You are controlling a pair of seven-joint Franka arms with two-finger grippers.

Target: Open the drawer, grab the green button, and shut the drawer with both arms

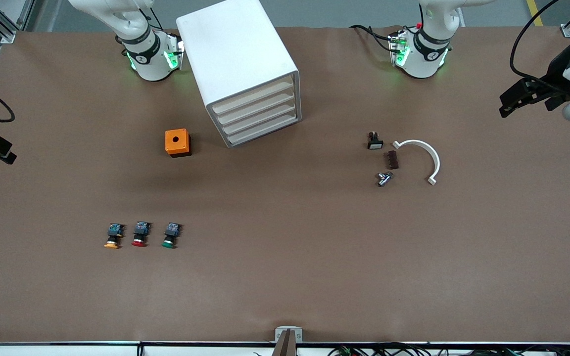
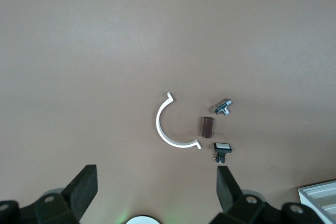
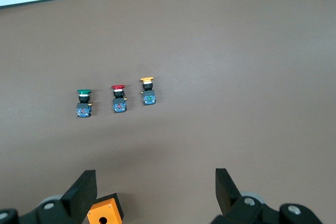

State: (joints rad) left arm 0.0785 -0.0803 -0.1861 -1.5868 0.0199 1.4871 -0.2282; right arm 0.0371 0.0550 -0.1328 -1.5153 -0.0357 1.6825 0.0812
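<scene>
The white cabinet (image 1: 238, 59) stands between the two arm bases, and all of its slat drawers are shut. The drawer (image 1: 260, 123), third from the top, sits flush with the others. The green-capped button (image 1: 170, 235) lies on the table well nearer the front camera, toward the right arm's end, beside a red-capped and an orange-capped one. My right gripper (image 3: 155, 177) hangs open high over the table, with the button (image 3: 84, 103) in its view. My left gripper (image 2: 156, 174) hangs open and holds nothing, high over small parts at the left arm's end. Both arms rise out of the front view.
An orange box with a hole (image 1: 178, 143) sits beside the cabinet toward the right arm's end. Toward the left arm's end lie a white curved clip (image 1: 421, 155), a brown block (image 1: 393, 159), a metal fitting (image 1: 384, 178) and a small white-capped switch (image 1: 375, 141).
</scene>
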